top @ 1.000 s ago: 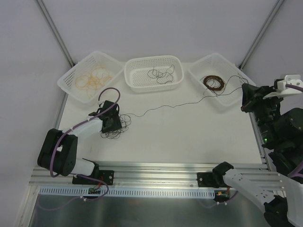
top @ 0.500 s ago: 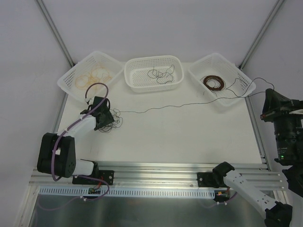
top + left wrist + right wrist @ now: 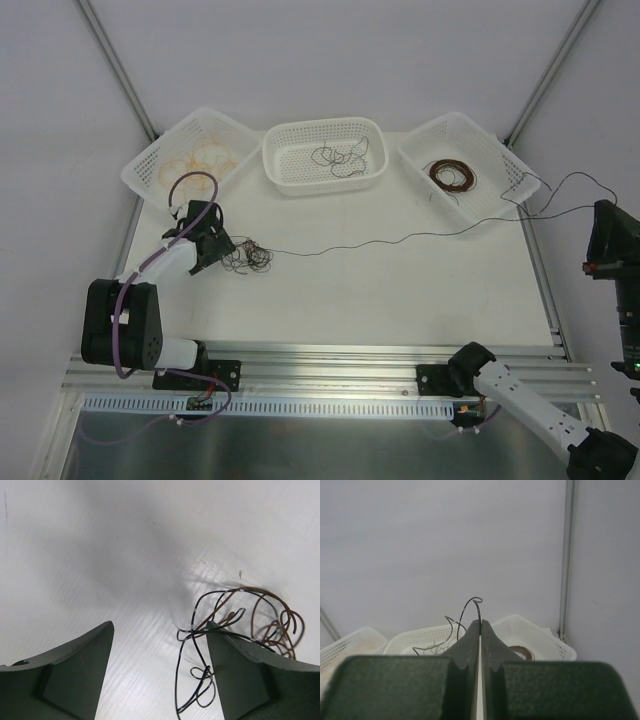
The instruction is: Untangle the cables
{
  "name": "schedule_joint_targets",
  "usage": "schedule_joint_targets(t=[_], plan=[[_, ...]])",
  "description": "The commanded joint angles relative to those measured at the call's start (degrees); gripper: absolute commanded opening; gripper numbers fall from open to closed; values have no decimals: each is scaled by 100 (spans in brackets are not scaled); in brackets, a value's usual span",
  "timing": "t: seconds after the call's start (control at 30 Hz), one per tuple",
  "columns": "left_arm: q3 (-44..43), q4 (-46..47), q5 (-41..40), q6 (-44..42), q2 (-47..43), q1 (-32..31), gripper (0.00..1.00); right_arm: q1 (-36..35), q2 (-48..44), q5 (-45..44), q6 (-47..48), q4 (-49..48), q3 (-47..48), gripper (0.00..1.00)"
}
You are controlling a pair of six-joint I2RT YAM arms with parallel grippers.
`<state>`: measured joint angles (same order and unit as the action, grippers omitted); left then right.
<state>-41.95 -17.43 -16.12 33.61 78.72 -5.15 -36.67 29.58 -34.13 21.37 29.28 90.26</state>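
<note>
A small tangle of black and dark brown cables (image 3: pixel 246 258) lies on the table at the left. One long black cable (image 3: pixel 400 239) runs from it across the table to my right gripper (image 3: pixel 606 214), which is raised beyond the table's right edge. In the right wrist view the right gripper (image 3: pixel 480 623) is shut on that black cable (image 3: pixel 469 605), whose curled end sticks up above the tips. My left gripper (image 3: pixel 208 240) sits just left of the tangle. In the left wrist view the left gripper (image 3: pixel 160 630) is open, and the tangle (image 3: pixel 235 622) lies around its right finger (image 3: pixel 240 670).
Three white baskets stand along the back: the left basket (image 3: pixel 150 165) holds yellow-tan cable loops, the middle basket (image 3: pixel 290 135) holds black cables, the right basket (image 3: pixel 500 155) holds a dark brown coil (image 3: pixel 452 175). The long cable passes the right basket's front corner.
My right gripper has moved right and nearer, off the table edge, drawing the black cable out longer. My left gripper has moved a little to the left, to the tangle's edge.
</note>
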Motion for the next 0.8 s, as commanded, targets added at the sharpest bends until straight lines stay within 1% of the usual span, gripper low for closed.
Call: schedule_joint_targets(t=[0.0,0.03,0.07,0.13,0.17,0.2,0.27,0.3,0.33,0.4,0.47,0.5,0.57,0.6,0.63,0.7,0.77], plan=[[-129,-59,337,-21,-67,49,75,-148,407,379,-307,384,-236,1],[-85,-50,512,-47,-93,40,75,-139,521,650,-448,481,-315,1],[-67,-41,592,-73,-172,23,76,-139,670,801,-736,569,-638,1],[3,-24,784,-91,-295,-56,76,-139,829,1300,-1010,579,-1052,1],[73,3,847,-117,-444,-100,76,-139,882,1443,-1333,501,-1507,1],[99,12,900,-143,-523,-170,76,-139,1030,1575,-1450,439,-1816,2],[179,20,1032,-179,-725,-451,75,-130,1259,2005,-1739,246,-2300,3],[205,20,1058,-179,-787,-556,74,-130,1574,2155,-1837,202,-2702,4],[257,29,1084,-179,-892,-653,74,-130,1768,2382,-1925,175,-2863,4],[310,29,1163,-153,-981,-935,72,-130,2094,2603,-2031,-61,-3371,5],[390,38,1199,-152,-1078,-1180,71,-130,2551,2771,-2066,-412,-3690,10],[425,38,1199,-152,-1087,-1242,71,-130,2726,2858,-2084,-501,-3865,20],[504,47,1216,-135,-1122,-1296,71,-130,3245,3052,-2084,-624,-3884,38],[530,47,1225,-144,-1113,-1322,71,-148,3395,3331,-2075,-677,-3867,54],[591,64,1234,-135,-1130,-1322,70,-191,3518,3386,-2066,-747,-3841,58],[627,82,1260,-135,-1148,-1366,70,-297,3765,3868,-2023,-1090,-3823,65],[688,134,1269,-82,-1209,-1410,70,-473,3992,4124,-1926,-1405,-3665,66]])
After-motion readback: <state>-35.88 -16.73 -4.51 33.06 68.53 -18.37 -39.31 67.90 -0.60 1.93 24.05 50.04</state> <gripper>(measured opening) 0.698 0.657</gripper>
